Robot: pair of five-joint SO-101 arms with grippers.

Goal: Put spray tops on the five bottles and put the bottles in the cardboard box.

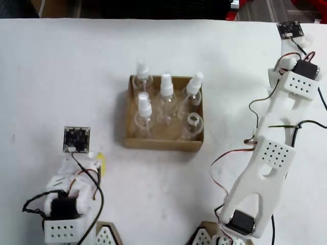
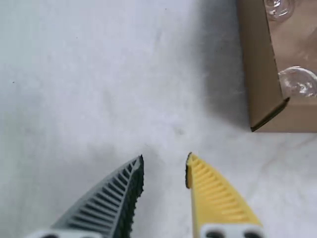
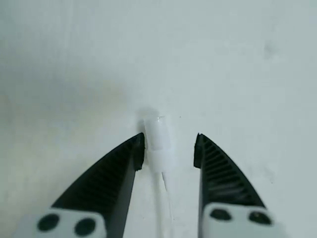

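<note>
The cardboard box (image 1: 164, 144) sits mid-table and holds five clear bottles. Four carry white spray tops, such as the one at the back middle (image 1: 166, 84). The front-right bottle (image 1: 194, 121) has a bare neck. A loose white spray top (image 3: 158, 141) lies on the table with its thin tube pointing back toward the wrist. My right gripper (image 3: 168, 145) is open astride it, one black finger (image 3: 130, 158) close against its side. My left gripper (image 2: 165, 163) is open over bare table beside the box corner (image 2: 257, 74), with nothing between its grey and yellow fingers.
The right arm (image 1: 271, 158) stretches from the front edge to the far right corner, trailing loose wires (image 1: 255, 109). The left arm (image 1: 69, 204) stays at the front left, its yellow finger (image 1: 100, 163) left of the box. White table lies behind and left of the box.
</note>
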